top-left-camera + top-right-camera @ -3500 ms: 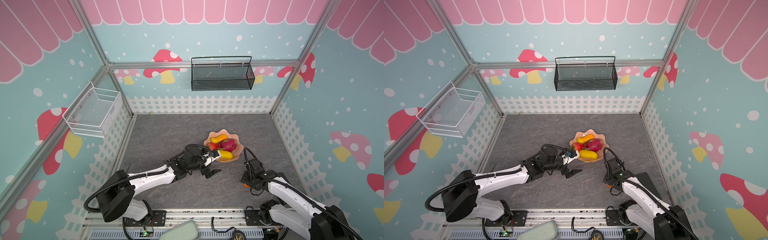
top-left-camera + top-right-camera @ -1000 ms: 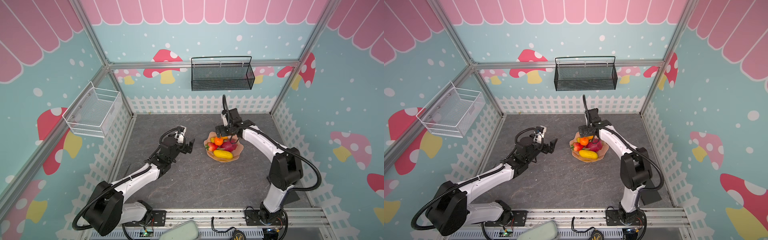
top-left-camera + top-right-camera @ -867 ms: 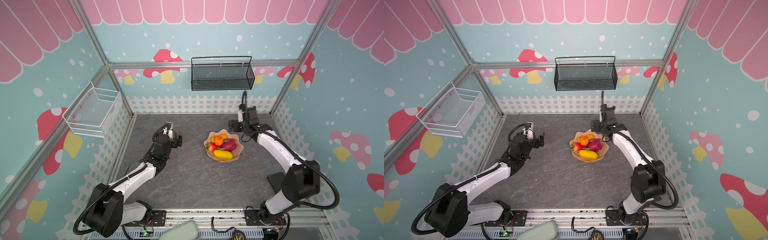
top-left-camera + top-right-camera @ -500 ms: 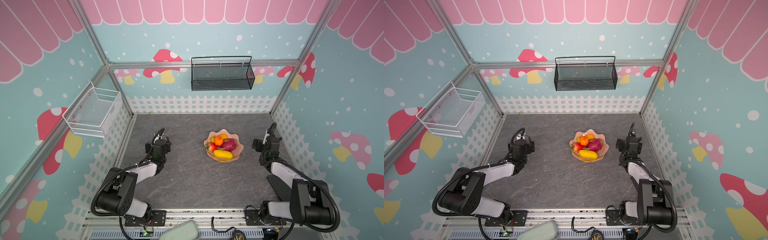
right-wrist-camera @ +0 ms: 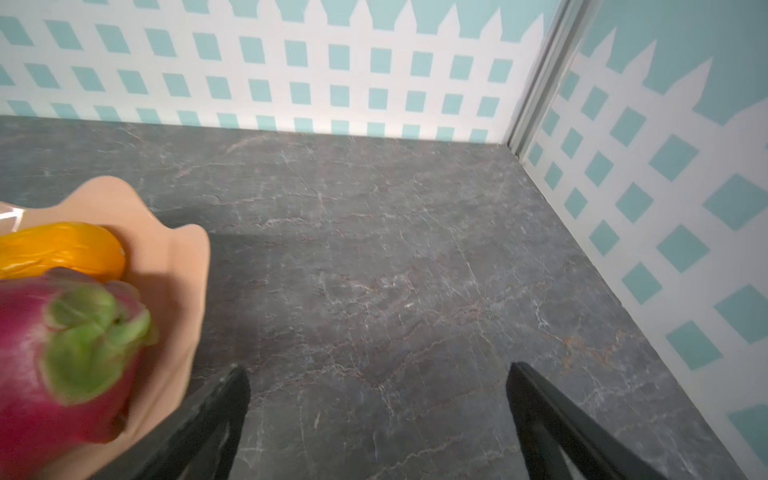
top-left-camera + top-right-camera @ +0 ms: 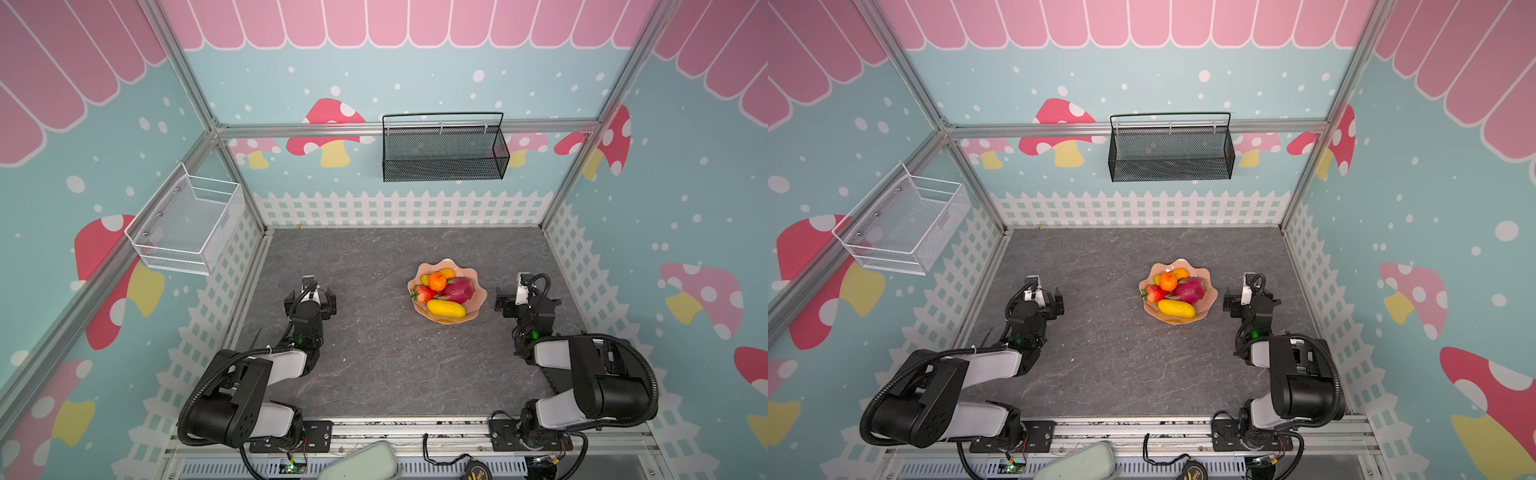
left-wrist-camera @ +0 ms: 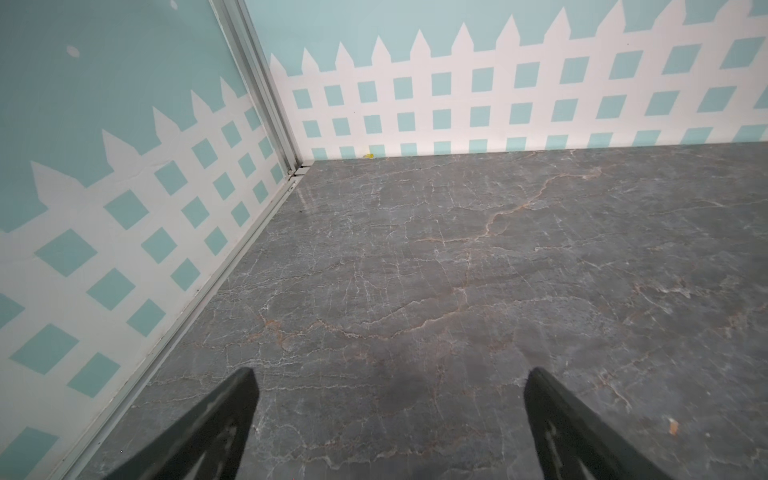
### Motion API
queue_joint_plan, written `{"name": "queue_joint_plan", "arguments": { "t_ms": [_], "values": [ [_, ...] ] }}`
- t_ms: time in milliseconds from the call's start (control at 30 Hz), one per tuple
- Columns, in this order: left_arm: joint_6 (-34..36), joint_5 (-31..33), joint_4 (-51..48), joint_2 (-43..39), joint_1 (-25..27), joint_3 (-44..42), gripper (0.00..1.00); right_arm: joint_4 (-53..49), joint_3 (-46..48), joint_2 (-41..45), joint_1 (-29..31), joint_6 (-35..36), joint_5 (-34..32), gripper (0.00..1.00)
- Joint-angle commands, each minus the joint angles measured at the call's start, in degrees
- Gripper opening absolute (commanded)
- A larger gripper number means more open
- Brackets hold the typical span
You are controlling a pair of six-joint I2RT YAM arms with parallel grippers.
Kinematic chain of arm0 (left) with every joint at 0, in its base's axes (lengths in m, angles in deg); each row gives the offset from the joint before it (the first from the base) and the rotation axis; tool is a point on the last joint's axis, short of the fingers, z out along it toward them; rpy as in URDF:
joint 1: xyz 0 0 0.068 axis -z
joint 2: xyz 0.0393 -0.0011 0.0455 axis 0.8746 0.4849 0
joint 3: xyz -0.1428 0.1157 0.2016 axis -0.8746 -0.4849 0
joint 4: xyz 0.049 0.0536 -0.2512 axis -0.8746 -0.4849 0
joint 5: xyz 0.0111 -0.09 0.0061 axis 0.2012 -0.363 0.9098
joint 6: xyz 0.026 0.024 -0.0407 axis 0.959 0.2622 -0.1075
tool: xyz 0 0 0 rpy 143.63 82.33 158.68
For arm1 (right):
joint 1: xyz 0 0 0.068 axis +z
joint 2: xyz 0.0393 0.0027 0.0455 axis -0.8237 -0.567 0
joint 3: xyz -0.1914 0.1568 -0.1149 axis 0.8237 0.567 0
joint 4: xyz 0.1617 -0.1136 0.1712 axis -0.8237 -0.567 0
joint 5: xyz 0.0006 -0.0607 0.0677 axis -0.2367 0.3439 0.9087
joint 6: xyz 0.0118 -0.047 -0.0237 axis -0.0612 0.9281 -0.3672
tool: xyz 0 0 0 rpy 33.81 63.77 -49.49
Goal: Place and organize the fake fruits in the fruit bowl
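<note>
All five fruits [image 6: 445, 308] sit in the fruit bowl [image 6: 478, 306]. The right gripper [image 5: 376, 374], wide and empty, is just beside it. The left gripper [image 7: 390, 376], wide too, is well apart.

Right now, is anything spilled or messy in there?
Nothing is spilled. The fake fruits all sit inside the fruit bowl, which rests level on the table, and no fruit lies outside it. The only stray things are a tiny yellow speck at the foot of the back wall and a few tiny pale crumbs on the table.

Beside the right fingers [image 5: 232, 388], the blurred dragon fruit [image 5: 41, 365] and fruit bowl [image 5: 178, 257] were cut off at the edge.
</note>
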Motion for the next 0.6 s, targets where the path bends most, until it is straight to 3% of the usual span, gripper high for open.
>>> {"name": "queue_joint_plan", "arguments": {
  "t_ms": [0, 67, 167, 233, 367, 567],
  "values": [
    [-4.4, -3.6, -5.0, -5.0, -0.1, 2.1, 1.00, 8.5, 2.4, 0.4, 0.3, 2.2, 1.8, 1.00],
    [-5.1, -7.0, -0.1, -4.2, -0.5, 0.6, 1.00, 10.8, 3.6, 0.1, 0.7, 2.4, 1.1, 1.00],
    [-6.6, -7.1, -4.7, -3.8, -1.9, 3.0, 1.00, 20.3, 7.4, -2.4, 2.2, 3.2, -1.6, 0.98],
    [-5.8, -9.7, -3.2, -4.0, -1.8, 2.0, 1.00, 15.1, 5.0, -2.0, 2.3, 3.6, -1.5, 0.98],
    [-5.7, -9.2, 2.9, -5.6, -1.5, -2.0, 1.00, 15.8, 5.3, -2.1, 2.7, 3.9, -2.0, 0.98],
    [-7.1, -8.6, -5.4, -3.2, -2.5, 3.6, 1.00, 15.6, 5.3, -2.0, 2.8, 3.9, -2.1, 0.98]
  ]
}}
